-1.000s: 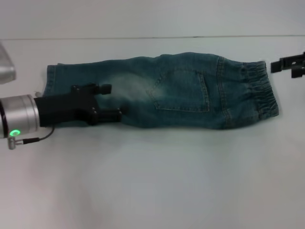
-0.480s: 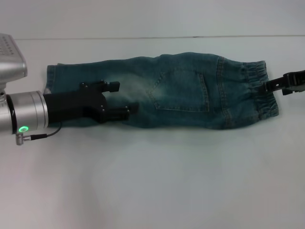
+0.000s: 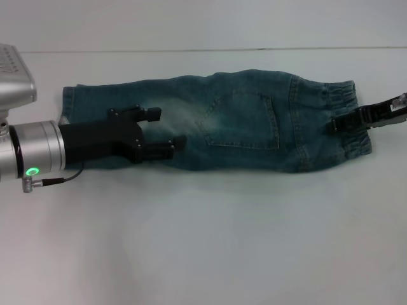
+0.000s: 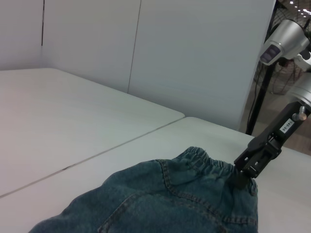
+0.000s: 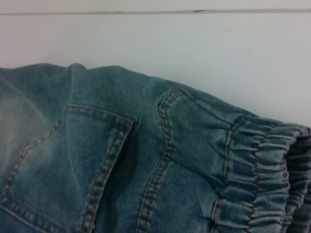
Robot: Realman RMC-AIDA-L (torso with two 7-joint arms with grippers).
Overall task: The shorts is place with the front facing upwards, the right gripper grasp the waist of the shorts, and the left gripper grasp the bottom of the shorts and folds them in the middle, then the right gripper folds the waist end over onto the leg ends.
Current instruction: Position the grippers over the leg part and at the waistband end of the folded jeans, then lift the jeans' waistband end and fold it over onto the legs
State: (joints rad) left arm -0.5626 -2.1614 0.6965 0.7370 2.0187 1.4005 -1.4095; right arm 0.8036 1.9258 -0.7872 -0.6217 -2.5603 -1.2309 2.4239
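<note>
Shorts (image 3: 248,124) lie flat on the white table (image 3: 203,241), already folded lengthwise into one long strip, stitched pocket (image 3: 245,124) up. Leg hems (image 3: 68,105) sit at robot's left end, ruffled elastic waistband (image 3: 346,124) at the right end. Left gripper (image 3: 166,129) is over the pale faded leg section, near the hem end; its two fingers are spread apart with denim showing between them, nothing pinched. Right gripper (image 3: 337,124) comes in from the right edge, tip on the waistband; in the left wrist view its tip (image 4: 245,175) touches the gathered band. Can't tell whether its fingers are closed on fabric.
</note>
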